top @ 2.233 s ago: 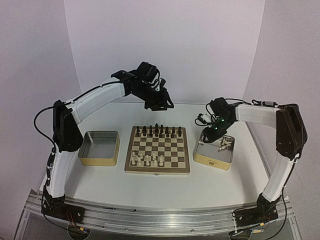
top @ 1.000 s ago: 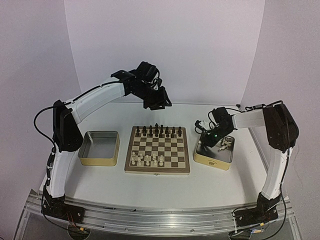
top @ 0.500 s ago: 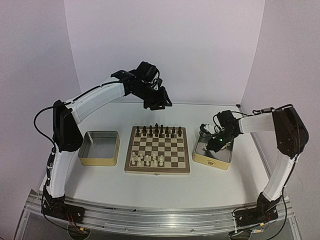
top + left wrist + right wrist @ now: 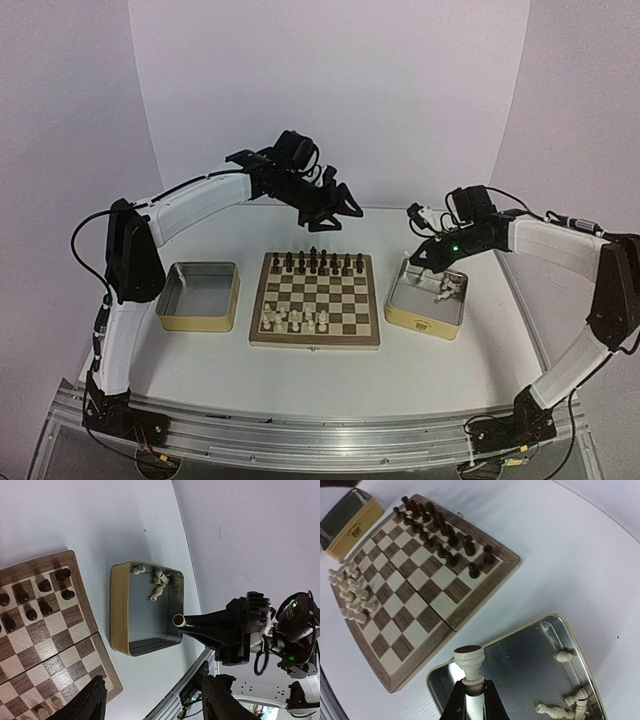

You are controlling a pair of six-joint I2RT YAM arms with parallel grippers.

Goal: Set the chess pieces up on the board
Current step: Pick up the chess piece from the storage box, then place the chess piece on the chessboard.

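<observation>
Tin [image 4: 520, 666] with loose chess pieces [image 4: 551, 711], right gripper [image 4: 472, 694] pinching one piece [image 4: 469, 661]

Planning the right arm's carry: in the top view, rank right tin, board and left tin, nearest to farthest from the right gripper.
1. Right tin, just below the right gripper and its held chess piece.
2. Board, centre, to its left.
3. Left tin, beyond the board, far left.

One board [image 4: 315, 335], two tins [image 4: 196, 320] [image 4: 423, 322]. One cream chess piece [image 4: 469, 661] between the right gripper's [image 4: 472, 691] jaws, about four loose below them. Figures [image 4: 445, 535] on the board too crowded to count.
</observation>
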